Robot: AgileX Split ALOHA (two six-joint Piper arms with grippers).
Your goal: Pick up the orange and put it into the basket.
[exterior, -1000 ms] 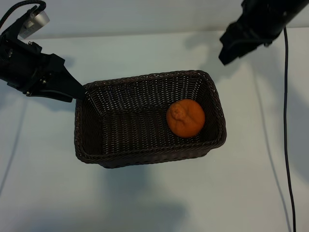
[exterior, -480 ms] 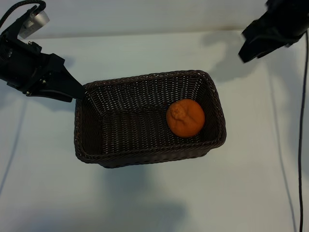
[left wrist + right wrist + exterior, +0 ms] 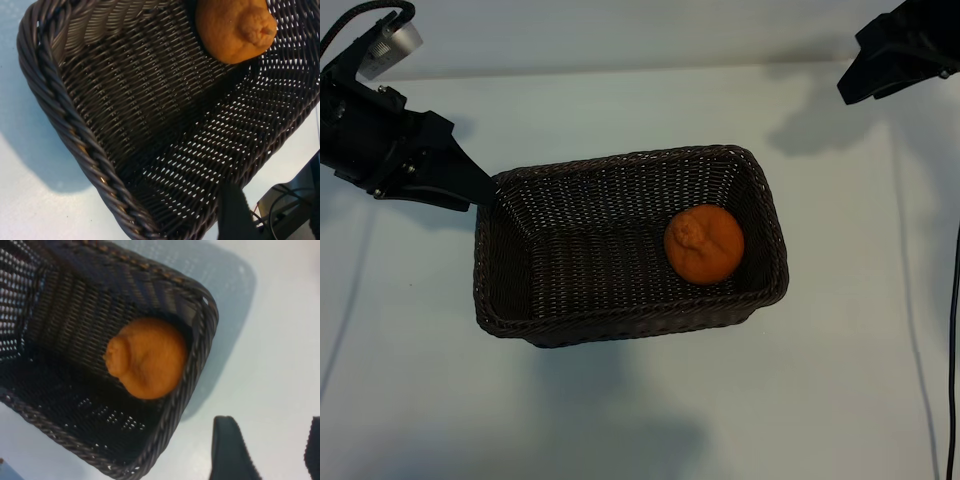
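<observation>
White table [image 3: 620,420]: orange [image 3: 704,245] in basket [image 3: 620,325]; left gripper [image 3: 480,190] open by rim, right gripper [image 3: 265,450] spread, empty

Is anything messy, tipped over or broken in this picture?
No, nothing stands out. The orange sits inside the basket, near its right end. The basket stands flat on the table and looks whole. The left hand is at the basket's left corner, and the right hand is well off to the right, empty.
</observation>
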